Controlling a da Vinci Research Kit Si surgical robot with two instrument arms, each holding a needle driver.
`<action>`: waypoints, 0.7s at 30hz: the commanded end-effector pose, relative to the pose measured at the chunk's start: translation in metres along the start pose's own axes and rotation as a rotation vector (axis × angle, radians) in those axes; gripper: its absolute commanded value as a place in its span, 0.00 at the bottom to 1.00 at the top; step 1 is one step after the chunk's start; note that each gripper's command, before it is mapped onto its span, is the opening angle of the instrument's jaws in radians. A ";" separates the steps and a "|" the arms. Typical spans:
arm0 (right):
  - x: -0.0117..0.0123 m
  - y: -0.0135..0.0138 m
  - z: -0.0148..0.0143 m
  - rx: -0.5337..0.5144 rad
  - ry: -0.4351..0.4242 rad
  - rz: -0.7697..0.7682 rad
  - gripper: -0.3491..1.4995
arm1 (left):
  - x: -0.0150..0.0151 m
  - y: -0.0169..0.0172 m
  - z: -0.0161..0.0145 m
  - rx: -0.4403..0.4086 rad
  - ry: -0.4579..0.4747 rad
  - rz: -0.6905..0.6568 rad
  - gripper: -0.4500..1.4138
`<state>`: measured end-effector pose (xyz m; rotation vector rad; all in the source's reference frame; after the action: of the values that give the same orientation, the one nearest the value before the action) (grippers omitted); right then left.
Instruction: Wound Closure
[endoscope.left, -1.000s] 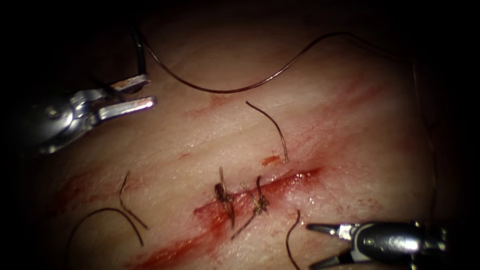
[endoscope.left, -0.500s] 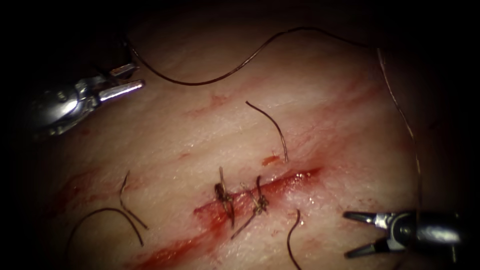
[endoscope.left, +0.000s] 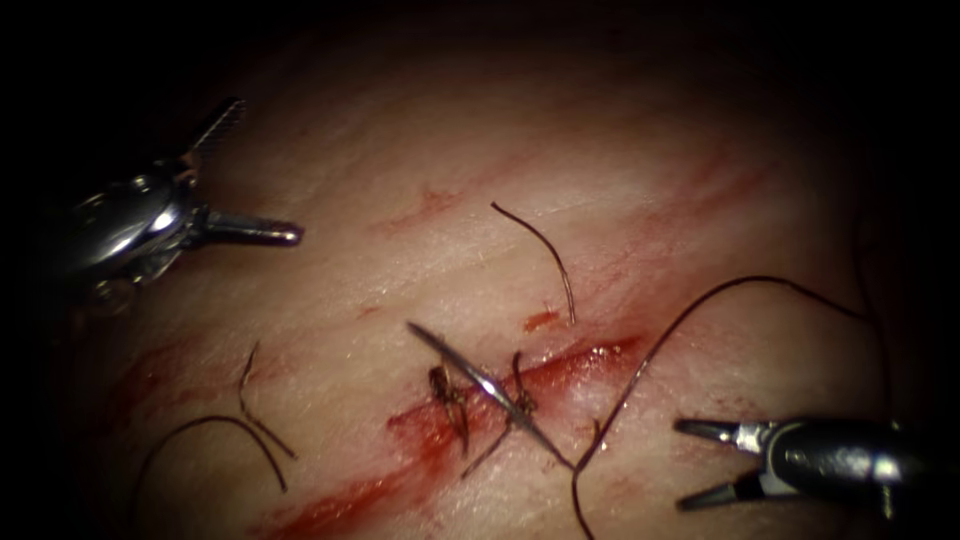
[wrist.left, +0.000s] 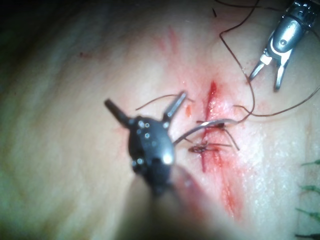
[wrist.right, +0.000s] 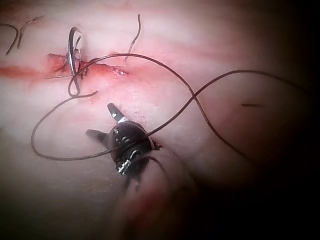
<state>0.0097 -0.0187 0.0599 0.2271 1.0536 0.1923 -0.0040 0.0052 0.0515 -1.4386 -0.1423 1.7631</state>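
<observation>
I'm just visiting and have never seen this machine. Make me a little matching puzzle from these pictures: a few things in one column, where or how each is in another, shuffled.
Things:
1. needle
2. left tool
3. right tool
4. thread

States:
A. jaws open, holding nothing, right of the cut
B. lies free across the cut, over the stitches
C. jaws spread wide, holding nothing, upper left of the cut
D. loops loose over the tissue from the needle's end

Pairs: 1-B, 2-C, 3-A, 4-D

Both tools are shiny silver metal. The left gripper (endoscope.left: 235, 175) has thin jaws with tiny teeth and a rounded head with small screws. The right gripper (endoscope.left: 690, 465) has slim pointed jaws and a smooth barrel body
</observation>
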 end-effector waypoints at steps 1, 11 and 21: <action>-0.0003 -0.0004 0.0010 0.004 0.003 0.001 0.99 | -0.0003 0.0004 0.0004 -0.001 0.009 -0.005 0.97; 0.0000 -0.0006 0.0016 0.001 0.005 -0.003 0.99 | 0.0012 0.0072 0.0029 -0.185 0.062 -0.050 0.90; 0.0003 -0.0004 0.0021 -0.006 0.022 -0.003 0.99 | -0.0024 0.0164 0.0092 -0.398 0.005 -0.107 0.73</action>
<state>0.0112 -0.0186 0.0599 0.2144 1.0712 0.1969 -0.0213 -0.0040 0.0472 -1.6811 -0.6222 1.7109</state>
